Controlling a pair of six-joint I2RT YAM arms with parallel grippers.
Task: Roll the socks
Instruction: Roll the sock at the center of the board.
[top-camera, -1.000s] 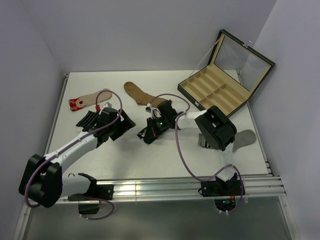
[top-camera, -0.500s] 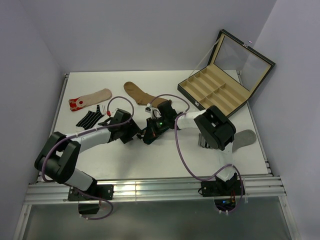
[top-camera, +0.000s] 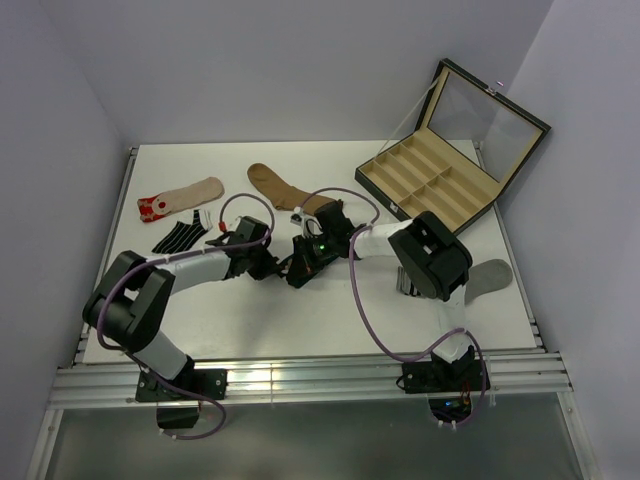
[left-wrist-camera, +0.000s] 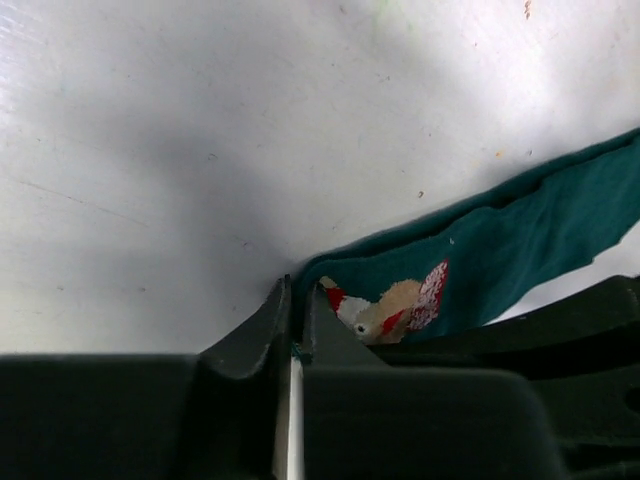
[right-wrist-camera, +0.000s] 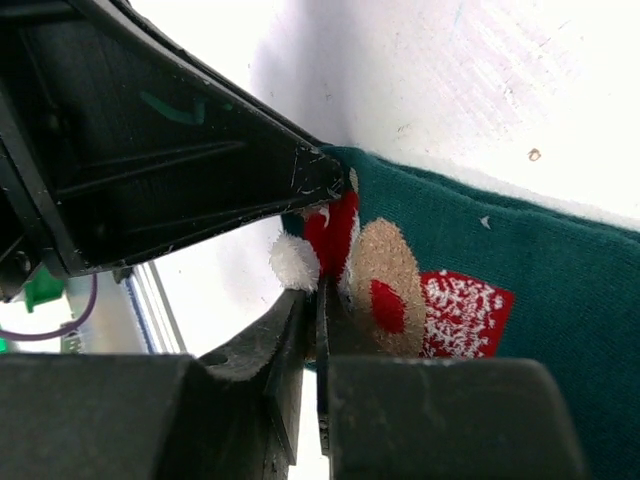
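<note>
Teal sock (left-wrist-camera: 520, 240) with reindeer picture lay flat mid-tabletop (top-camera: 300, 320). Left fingers (left-wrist-camera: 250, 335), wide apart a second earlier, were brought in and clamped on its end. Right fingers (right-wrist-camera: 275, 345) were pinched on same end, by reindeer. Rolling judged ready to start.

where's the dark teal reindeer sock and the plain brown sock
dark teal reindeer sock (left-wrist-camera: 530, 235), left wrist view, plain fabric beyond the picture
plain brown sock (top-camera: 272, 185), top view, middle bend

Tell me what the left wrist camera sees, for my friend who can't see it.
The left gripper, dark and close to the camera, is pinched shut on the edge of a dark teal sock with a reindeer picture. The sock lies on the white table, stretching away to the upper right.
</note>
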